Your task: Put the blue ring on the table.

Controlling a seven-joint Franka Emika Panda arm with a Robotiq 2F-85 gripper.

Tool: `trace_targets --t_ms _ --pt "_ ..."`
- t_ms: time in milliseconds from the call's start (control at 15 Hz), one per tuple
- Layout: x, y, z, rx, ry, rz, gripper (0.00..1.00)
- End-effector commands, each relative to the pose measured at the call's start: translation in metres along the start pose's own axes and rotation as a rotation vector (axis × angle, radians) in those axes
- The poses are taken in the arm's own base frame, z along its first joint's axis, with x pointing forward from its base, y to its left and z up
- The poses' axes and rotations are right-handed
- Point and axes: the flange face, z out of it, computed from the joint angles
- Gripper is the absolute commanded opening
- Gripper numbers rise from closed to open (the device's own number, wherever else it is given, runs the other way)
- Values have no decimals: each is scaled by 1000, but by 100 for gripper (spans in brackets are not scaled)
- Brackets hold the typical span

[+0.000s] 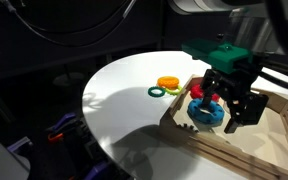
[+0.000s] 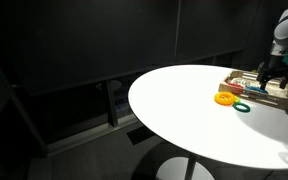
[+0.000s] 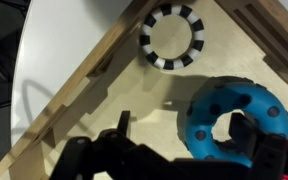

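White table (image 1: 124, 110) fills the middle and right of my exterior views. Out on it lie an orange ring (image 1: 168, 82) and a small green ring (image 1: 157, 92), side by side near the wooden tray (image 3: 74, 90). Further right, inside that tray, I see a black-and-white striped ring (image 3: 172, 36) and a red ring (image 1: 198, 90), and the blue ring (image 3: 209, 110) lies flat on the tray floor. My gripper (image 1: 236, 112) is low over it with the jaws spread wide. One finger (image 3: 121, 128) hovers above bare wood well apart from the ring, and the other seems to be at the ring's hole, though nothing is clamped. By my reckoning only the approach is done. The grasp, the lift out of the tray and the placing on the table are all left.
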Motion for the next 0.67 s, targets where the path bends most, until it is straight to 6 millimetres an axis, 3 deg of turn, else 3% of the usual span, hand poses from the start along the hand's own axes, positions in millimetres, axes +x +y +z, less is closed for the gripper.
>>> trace_targets --t_ms 0,267,400,467,600 --pt "5 0 6 -33 5 33 100" --pt "6 0 10 -55 -6 63 98" --pt "6 -1 10 -61 -7 75 73" --pt "7 -2 10 -63 -7 81 71" --pt "7 -4 9 -66 -5 91 52"
